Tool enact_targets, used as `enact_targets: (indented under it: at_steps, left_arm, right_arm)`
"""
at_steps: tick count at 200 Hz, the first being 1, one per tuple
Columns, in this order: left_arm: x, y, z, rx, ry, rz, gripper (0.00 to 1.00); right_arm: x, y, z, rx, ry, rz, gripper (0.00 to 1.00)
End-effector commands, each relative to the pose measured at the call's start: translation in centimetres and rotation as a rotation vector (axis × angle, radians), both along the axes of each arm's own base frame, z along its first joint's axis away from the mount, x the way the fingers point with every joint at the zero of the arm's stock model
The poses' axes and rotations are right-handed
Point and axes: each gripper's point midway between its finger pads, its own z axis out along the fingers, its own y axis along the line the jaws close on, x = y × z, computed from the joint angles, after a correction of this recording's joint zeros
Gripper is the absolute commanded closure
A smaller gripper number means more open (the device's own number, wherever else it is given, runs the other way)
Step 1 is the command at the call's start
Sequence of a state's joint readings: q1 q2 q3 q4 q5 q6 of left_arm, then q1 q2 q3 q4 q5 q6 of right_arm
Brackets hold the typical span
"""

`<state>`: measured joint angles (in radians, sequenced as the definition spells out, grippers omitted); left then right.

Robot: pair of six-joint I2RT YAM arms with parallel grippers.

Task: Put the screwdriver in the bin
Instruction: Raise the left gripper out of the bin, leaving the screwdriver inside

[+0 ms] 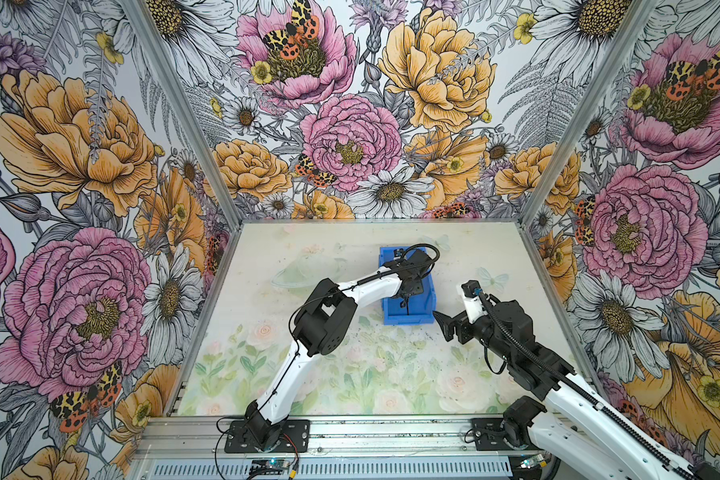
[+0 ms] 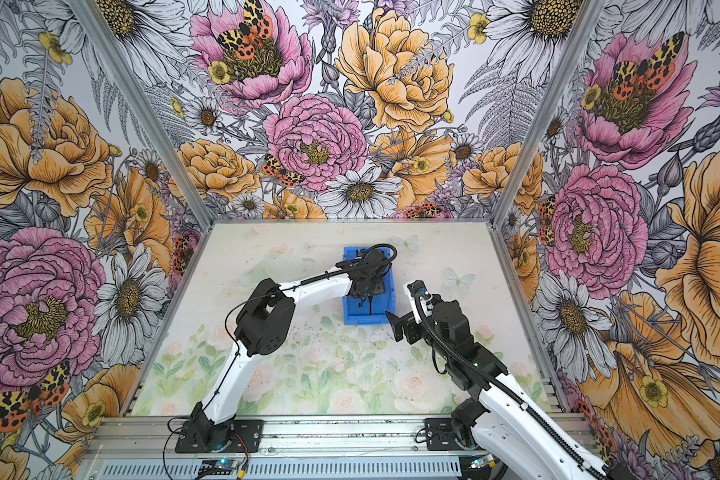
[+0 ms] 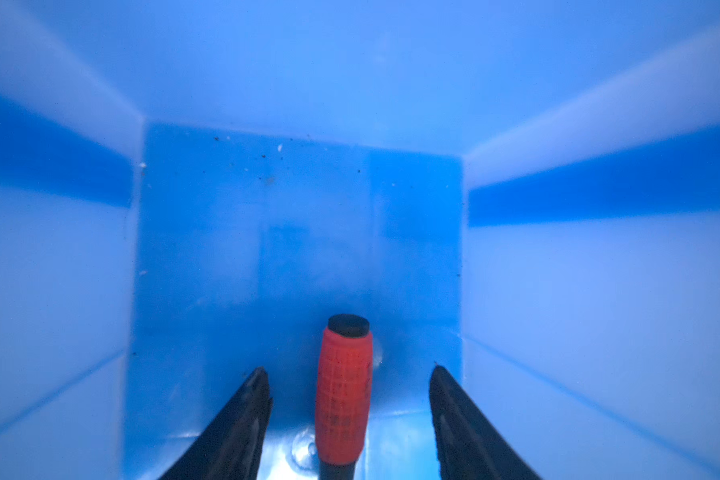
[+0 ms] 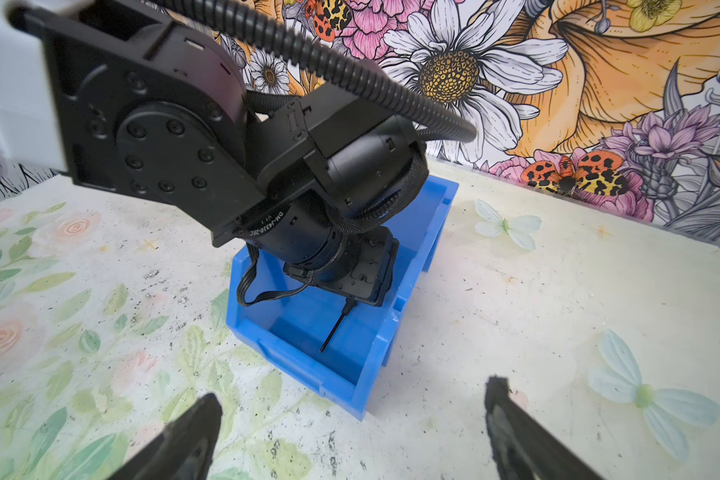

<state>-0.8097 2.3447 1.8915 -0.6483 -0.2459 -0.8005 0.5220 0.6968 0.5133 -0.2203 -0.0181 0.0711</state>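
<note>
Left gripper (image 3: 348,372) sits down inside the bin (image 3: 599,332), jaws parted, with a gap showing on each side of the screwdriver (image 3: 342,399) — nothing gripped. Risk: on withdrawal a jaw could catch the red handle and drag or flip the tool over the bin's low front lip; the drooping wrist cable (image 4: 262,297) could also snag the bin's rim. The screwdriver lies between the jaws, inside the bin, shaft pointing toward its front lip. Right gripper (image 4: 352,399) hangs wide open and empty — just outside the bin's front corner.
</note>
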Motion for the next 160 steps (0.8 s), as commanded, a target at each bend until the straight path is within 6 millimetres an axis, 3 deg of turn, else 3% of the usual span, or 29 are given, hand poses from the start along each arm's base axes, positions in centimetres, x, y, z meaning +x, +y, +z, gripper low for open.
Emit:
enact_targets:
  at_steps: [1,78,131,160]
  left_arm:
    - [-0.3,-0.4,3.4,-0.011,-0.041,-0.030,0.31]
    - [-2.9,-0.1,9.9,0.038,-0.167,-0.125,0.02]
    - [-4.8,1.2,13.8,0.088,-0.264,-0.155,0.01]
    - [-6.2,2.4,14.9,0.123,-0.293,-0.178,0.01]
  right_arm:
    - [0.2,-0.3,0.3,0.014,-0.015,-0.020,0.01]
    - [0.2,-0.4,0.7,0.020,-0.022,-0.020,0.01]
    - [0.3,-0.4,0.4,0.015,-0.015,-0.020,0.00]
    - [0.5,-0.1,0.2,0.005,-0.004,-0.008,0.01]
